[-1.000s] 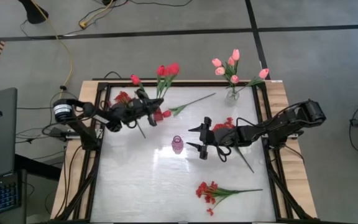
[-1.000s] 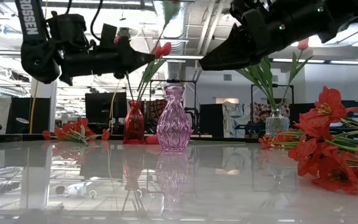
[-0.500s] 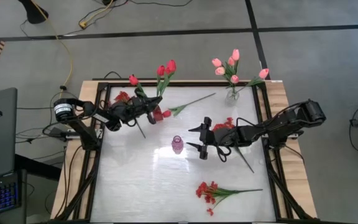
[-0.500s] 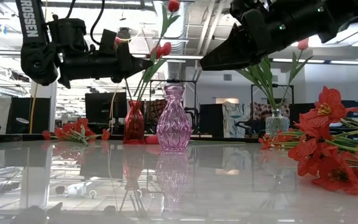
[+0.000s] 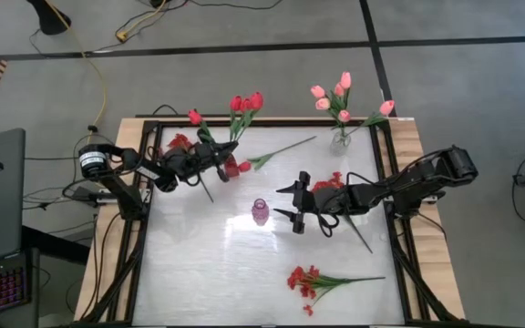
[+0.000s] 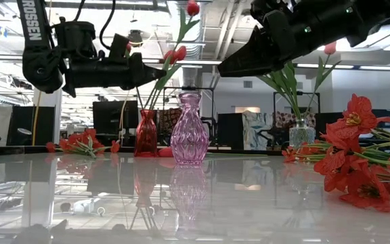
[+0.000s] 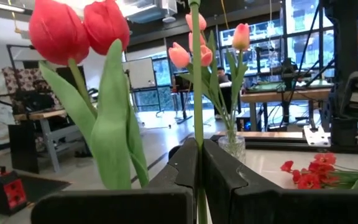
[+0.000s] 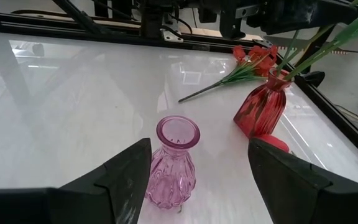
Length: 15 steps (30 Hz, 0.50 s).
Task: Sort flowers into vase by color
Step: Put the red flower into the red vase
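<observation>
The left gripper is pinching a red tulip stem over the red vase, far left; slipping could be tipping it. The right gripper, fingers spread, is hovering beside the pink vase.

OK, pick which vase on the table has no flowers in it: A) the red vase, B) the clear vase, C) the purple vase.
C: the purple vase shows an open, bare mouth, while the red vase holds green stems and the clear vase holds pink tulips.
</observation>
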Tool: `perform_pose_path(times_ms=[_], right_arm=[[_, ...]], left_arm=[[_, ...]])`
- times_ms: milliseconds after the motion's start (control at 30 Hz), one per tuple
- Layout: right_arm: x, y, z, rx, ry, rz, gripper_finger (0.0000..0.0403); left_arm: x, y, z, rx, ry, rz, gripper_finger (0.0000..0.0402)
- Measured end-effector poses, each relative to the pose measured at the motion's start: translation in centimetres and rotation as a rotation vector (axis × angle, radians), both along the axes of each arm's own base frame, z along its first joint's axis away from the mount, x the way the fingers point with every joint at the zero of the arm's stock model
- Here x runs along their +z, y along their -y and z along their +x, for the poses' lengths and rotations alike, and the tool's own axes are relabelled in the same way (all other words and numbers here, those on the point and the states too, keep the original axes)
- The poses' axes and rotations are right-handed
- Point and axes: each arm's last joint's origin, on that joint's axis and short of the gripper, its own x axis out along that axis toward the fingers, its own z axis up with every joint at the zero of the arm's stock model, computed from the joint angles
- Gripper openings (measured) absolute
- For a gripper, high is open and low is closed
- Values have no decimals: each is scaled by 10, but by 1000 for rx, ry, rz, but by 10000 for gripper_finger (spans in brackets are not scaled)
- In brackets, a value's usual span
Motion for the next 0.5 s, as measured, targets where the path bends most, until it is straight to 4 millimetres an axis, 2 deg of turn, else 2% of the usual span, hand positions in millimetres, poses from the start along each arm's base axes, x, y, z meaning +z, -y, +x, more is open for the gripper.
perform_pose_path(times_ms=[333, 500], right_arm=[[0, 0, 0, 0, 0, 0, 295], [0, 0, 0, 0, 0, 0, 295]], left_arm=[[-2, -2, -1, 9, -22, -7, 0], [-16, -4, 3, 5, -33, -25, 0]])
